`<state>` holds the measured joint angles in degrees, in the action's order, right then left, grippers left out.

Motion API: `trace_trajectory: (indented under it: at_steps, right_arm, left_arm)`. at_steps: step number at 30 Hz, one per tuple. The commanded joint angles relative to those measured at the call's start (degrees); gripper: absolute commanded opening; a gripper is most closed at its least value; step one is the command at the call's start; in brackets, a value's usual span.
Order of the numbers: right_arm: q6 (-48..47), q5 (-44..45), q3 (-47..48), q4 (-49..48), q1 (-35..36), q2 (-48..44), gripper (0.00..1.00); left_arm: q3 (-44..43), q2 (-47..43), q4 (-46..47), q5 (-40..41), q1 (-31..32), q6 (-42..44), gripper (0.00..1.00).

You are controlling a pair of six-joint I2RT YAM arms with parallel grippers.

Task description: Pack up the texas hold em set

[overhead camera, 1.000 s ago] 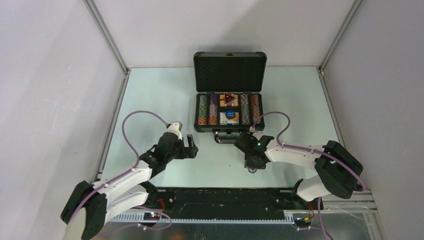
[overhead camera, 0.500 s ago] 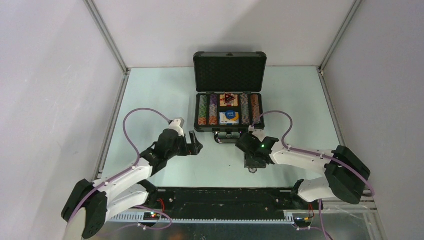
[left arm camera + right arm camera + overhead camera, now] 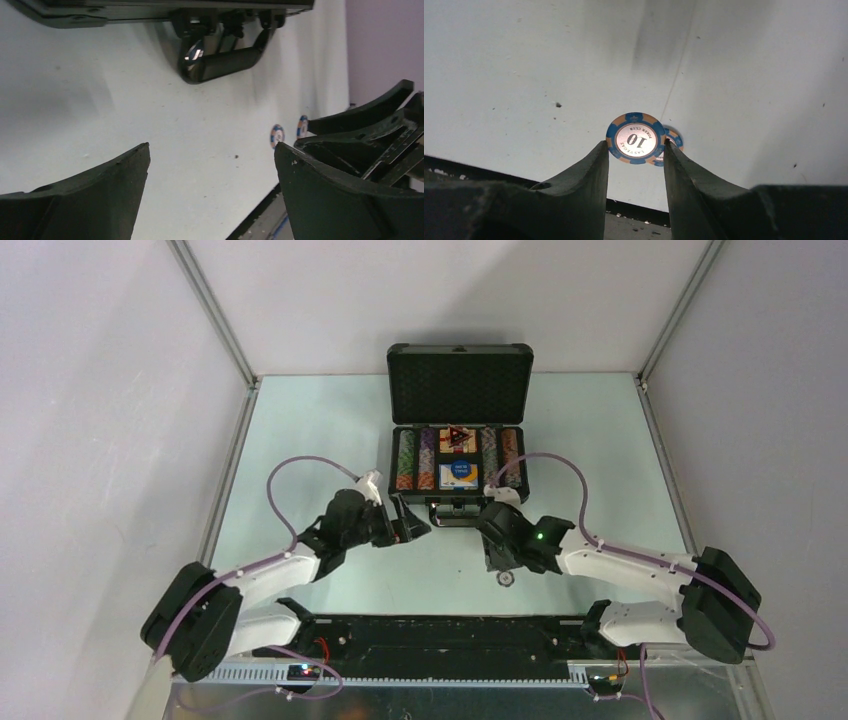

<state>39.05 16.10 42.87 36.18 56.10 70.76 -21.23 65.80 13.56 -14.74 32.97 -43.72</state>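
Note:
The dark briefcase point(image 3: 459, 380) stands open at the back of the table, and rows of striped poker chips point(image 3: 405, 462) fill its base beside a blue card box point(image 3: 460, 474). My right gripper point(image 3: 636, 145) is shut on the edges of a blue-and-orange poker chip point(image 3: 636, 138) marked 10, held just above the table. A second chip point(image 3: 673, 136) lies on the table in front of it, also seen as a loose chip point(image 3: 507, 578). My left gripper point(image 3: 211, 150) hangs open and empty in front of the case handle point(image 3: 222, 60).
The black rail point(image 3: 450, 635) runs along the near table edge, close under my right gripper point(image 3: 503, 562). My left gripper point(image 3: 412, 523) sits a hand's width left of it. The right arm's fingers point(image 3: 360, 130) show at the right of the left wrist view.
My left arm has swung right toward the case handle. My right gripper has moved slightly up and away from the near edge with the chip, leaving the loose chip on the table.

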Motion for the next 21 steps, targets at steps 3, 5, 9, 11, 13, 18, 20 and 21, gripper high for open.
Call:
trace_trajectory:
  at_steps: [3, 5, 9, 11, 13, 18, 20, 21]
  right_arm:
    - [-14.1, -3.24, 6.28, -3.73, 1.47, -1.52, 0.42]
    - [-16.93, -4.5, 7.88, -3.63, 1.86, -1.23, 0.42]
    - [-22.12, -8.14, 10.3, -3.58, 2.58, -1.13, 0.43]
    - [-24.21, -10.25, 11.23, -3.53, 2.83, -1.23, 0.43]
    - [-25.67, -11.71, 12.24, -3.23, 2.94, -1.24, 0.43]
    - [-28.92, -14.04, 14.61, -2.88, 3.77, -1.19, 0.44]
    - [-29.63, -14.66, 15.41, -2.83, 4.07, -1.11, 0.44]
    - [-29.93, -14.84, 15.58, -2.81, 4.19, -1.03, 0.44]
  left_arm:
    - [-2.25, 3.3, 13.04, -9.62, -0.19, -8.06, 0.98]
    - [-2.05, 4.21, 15.32, -11.75, -0.23, -9.6, 0.96]
    - [-1.54, 5.43, 20.24, -14.59, -0.2, -13.44, 0.94]
    - [-1.16, 6.12, 22.85, -16.07, -0.12, -14.99, 0.93]
    - [-0.73, 6.82, 25.6, -17.37, -0.08, -16.59, 0.92]
    - [-0.1, 9.02, 31.6, -19.34, 0.98, -19.36, 0.89]
    - [0.1, 10.17, 33.82, -19.92, 1.54, -20.5, 0.88]
    - [0.16, 10.59, 34.56, -20.12, 1.8, -21.29, 0.88]
